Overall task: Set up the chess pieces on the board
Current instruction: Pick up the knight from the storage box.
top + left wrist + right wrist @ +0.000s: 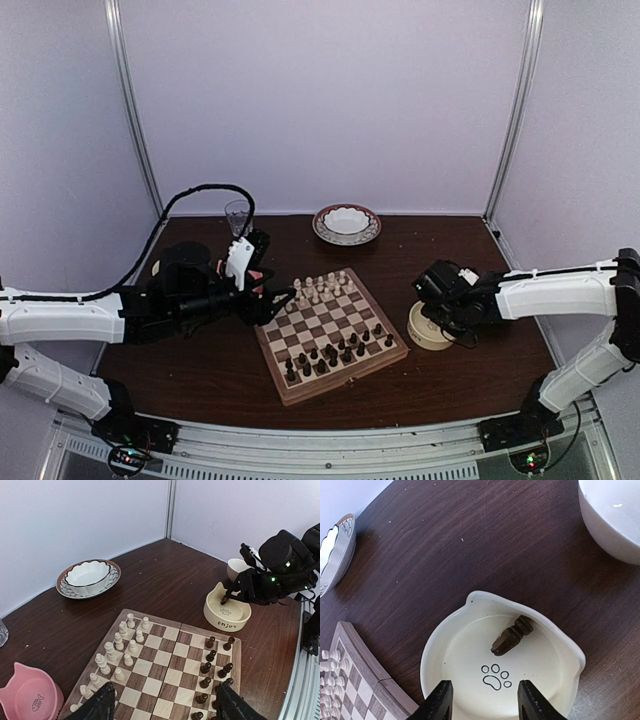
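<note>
Right hand (485, 697) open, empty, poised over bowl (465, 660); one dark piece (512, 635) lying inside. Fetch step. Next: lower, pinch piece, carry to board (357, 680). Left hand (162, 705) open, idle.

left gripper (165, 707), right gripper (484, 702) (both agape)

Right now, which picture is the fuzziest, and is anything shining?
Top external view: the fuzziest, the chess pieces on the board are soft little blobs. Left wrist view: sharper, but the left gripper's fingers at the bottom edge are dark and blurred. Right wrist view: the dark piece in the cream bowl is clear, and a small bright glint sits on the white bowl.
</note>
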